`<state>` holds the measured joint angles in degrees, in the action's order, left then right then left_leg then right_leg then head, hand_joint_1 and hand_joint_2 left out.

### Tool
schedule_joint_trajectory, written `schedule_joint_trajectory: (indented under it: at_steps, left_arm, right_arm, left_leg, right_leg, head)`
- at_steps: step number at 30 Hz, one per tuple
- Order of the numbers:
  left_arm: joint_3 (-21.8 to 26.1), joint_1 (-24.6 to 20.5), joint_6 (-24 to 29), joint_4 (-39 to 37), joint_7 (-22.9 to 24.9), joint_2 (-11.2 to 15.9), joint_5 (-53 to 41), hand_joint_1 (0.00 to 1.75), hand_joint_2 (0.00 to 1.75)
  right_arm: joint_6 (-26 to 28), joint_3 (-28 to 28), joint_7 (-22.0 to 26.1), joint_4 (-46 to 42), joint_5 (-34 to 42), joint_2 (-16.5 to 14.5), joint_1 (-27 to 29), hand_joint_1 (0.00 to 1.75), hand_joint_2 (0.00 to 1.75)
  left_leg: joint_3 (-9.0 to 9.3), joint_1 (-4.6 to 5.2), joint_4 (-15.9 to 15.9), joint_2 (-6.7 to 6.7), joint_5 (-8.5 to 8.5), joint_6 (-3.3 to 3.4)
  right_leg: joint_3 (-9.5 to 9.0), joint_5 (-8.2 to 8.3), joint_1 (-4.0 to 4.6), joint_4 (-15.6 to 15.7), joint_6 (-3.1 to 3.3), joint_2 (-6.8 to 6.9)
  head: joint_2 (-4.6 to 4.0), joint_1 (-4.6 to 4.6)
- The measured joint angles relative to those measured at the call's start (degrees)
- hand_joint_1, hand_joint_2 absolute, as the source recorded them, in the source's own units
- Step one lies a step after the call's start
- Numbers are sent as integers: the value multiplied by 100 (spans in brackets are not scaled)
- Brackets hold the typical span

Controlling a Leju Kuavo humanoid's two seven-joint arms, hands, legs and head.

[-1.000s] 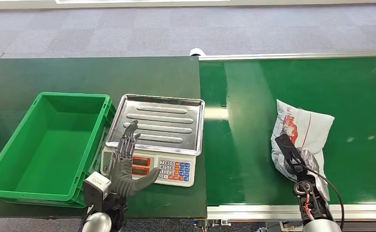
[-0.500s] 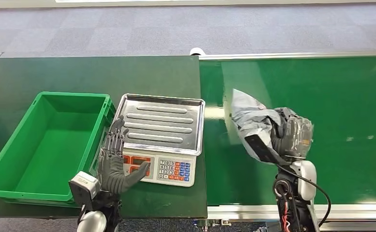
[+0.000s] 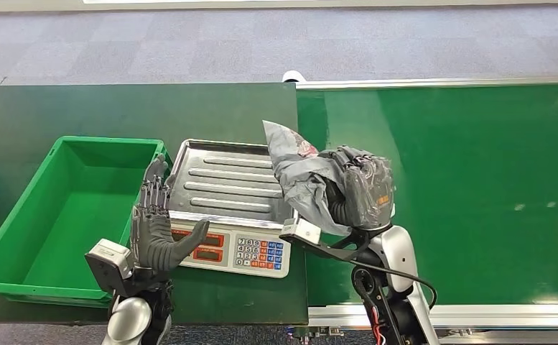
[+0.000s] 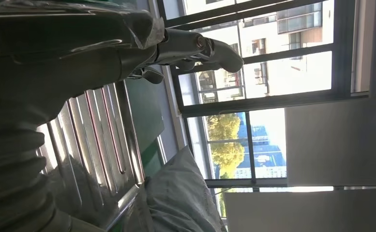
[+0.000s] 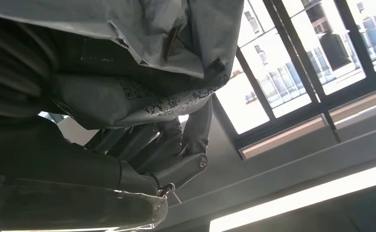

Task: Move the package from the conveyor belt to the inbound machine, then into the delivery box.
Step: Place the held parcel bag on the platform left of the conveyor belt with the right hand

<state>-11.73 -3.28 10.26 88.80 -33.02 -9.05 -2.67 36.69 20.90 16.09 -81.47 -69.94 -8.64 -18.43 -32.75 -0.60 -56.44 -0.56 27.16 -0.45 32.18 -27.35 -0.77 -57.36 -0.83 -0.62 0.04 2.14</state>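
The grey package (image 3: 301, 176) is held up at the centre of the frame, over the right edge of the scale's steel tray (image 3: 225, 183), its upper corner pointing to the upper left. It is gripped by the right hand (image 3: 358, 190), whose fingers are wrapped around its right side. The green box (image 3: 17, 237) at the left is seen with nothing inside it. At the lower left, the left hand (image 3: 157, 226) is raised with fingers spread, holding nothing, between the box and the scale (image 3: 236, 251). The green belt (image 3: 477, 180) is seen at the right.

The package (image 3: 299, 172) was crinkled grey plastic film, faintly shiny. The scale (image 3: 236, 187) had a ribbed, bright metal tray. The belt (image 3: 462, 165) looked smooth and glossy; the crate (image 3: 17, 223) was plastic.
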Motion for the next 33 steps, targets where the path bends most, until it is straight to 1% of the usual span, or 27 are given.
schedule_joint_trajectory:
  at_steps: [4, 10, 12, 14, 17, 18, 19, 20, 23, 24, 26, 30, 33]
  left_arm:
    - [67, 1, 22, 0, 2, 0, 3, 0, 175]
    - [114, 1, 39, 0, 3, 2, 3, 0, 175]
    - [122, 1, 42, 1, 4, 1, 3, 0, 175]
    - [137, 4, 49, 4, 4, 1, 3, 0, 175]
    - [163, 12, 55, 19, 4, 0, 3, 0, 175]
    - [170, 14, 56, 23, 4, -1, 3, 0, 175]
    - [176, 15, 56, 26, 6, -2, 2, 0, 175]
    - [182, 16, 56, 27, 9, -4, 1, 0, 175]
    - [196, 15, 62, 31, 39, -20, -17, 0, 175]
    - [199, 13, 67, 32, 55, -26, -25, 0, 175]
    - [204, 0, 83, 33, 91, -34, -38, 0, 175]
    - [223, -42, 105, 33, 157, -48, -49, 0, 175]
    - [255, -47, 101, 33, 172, -72, -70, 0, 175]
  right_arm:
    - [-20, 187, 0, 33, 22, -46, -109, 175, 175]
    - [-27, 277, 0, 80, 49, -62, -171, 175, 175]
    - [-113, 311, -5, 102, 94, -62, -195, 175, 175]
    - [-455, 361, -96, 168, 154, -62, -264, 175, 175]
    - [-1569, 439, -489, 537, 308, -77, -526, 175, 175]
    - [-1898, 452, -608, 758, 387, -96, -639, 175, 175]
    - [-2110, 459, -673, 1013, 475, -123, -751, 175, 175]
    - [-2230, 460, -679, 1285, 569, -158, -863, 135, 175]
    - [-2367, 457, -532, 1988, 788, -280, -1159, 4, 175]
    - [-2469, 457, -474, 2183, 868, -329, -1242, 0, 175]
    - [-2846, 457, -268, 2536, 1172, -442, -1384, 0, 175]
    - [-3856, 462, 543, 3006, 2319, -642, -1483, 0, 175]
    - [-4278, 505, 926, 3110, 3016, -708, -1458, 0, 175]
  left_leg:
    - [0, -1, 0, -2, 0, 0]
    - [-1, 0, 0, -2, 0, 0]
    - [-1, 0, 0, -1, 0, 0]
    - [-1, 0, 0, 1, 0, 0]
    - [2, -1, 0, 3, -1, 0]
    - [3, -1, 0, 2, -2, 0]
    - [3, -1, 0, 0, -3, 0]
    - [4, -1, 0, -1, -5, 1]
    - [4, -1, 0, -2, -7, 1]
    - [4, -1, 0, -1, -7, 1]
    - [4, -1, 0, -1, -7, 1]
    - [4, -1, 0, -2, -6, 0]
    - [4, -1, 0, -1, -6, 0]
  right_leg:
    - [0, 0, 1, 0, 0, 0]
    - [0, 0, 0, 0, 0, 0]
    - [0, 0, 0, 0, 0, 0]
    - [0, 0, 0, 0, 0, 0]
    - [-2, 0, 1, 0, 0, -1]
    - [-3, 1, 1, 0, 0, 0]
    - [-3, 1, 1, 0, 0, 1]
    - [-4, 1, 1, 0, 0, 2]
    - [-6, 2, 1, -2, 0, 3]
    - [-5, 2, 1, -2, 0, 2]
    - [-4, 2, 1, -2, 0, 2]
    - [-2, 1, 1, -2, 0, 2]
    - [-2, 1, 1, -2, 1, 2]
  head:
    - [0, 0]
    - [-1, -2]
    - [-1, -2]
    - [0, -1]
    - [0, 0]
    - [0, -1]
    - [0, -1]
    - [0, -1]
    - [0, -1]
    - [0, -2]
    - [0, -2]
    - [0, -2]
    - [0, -1]
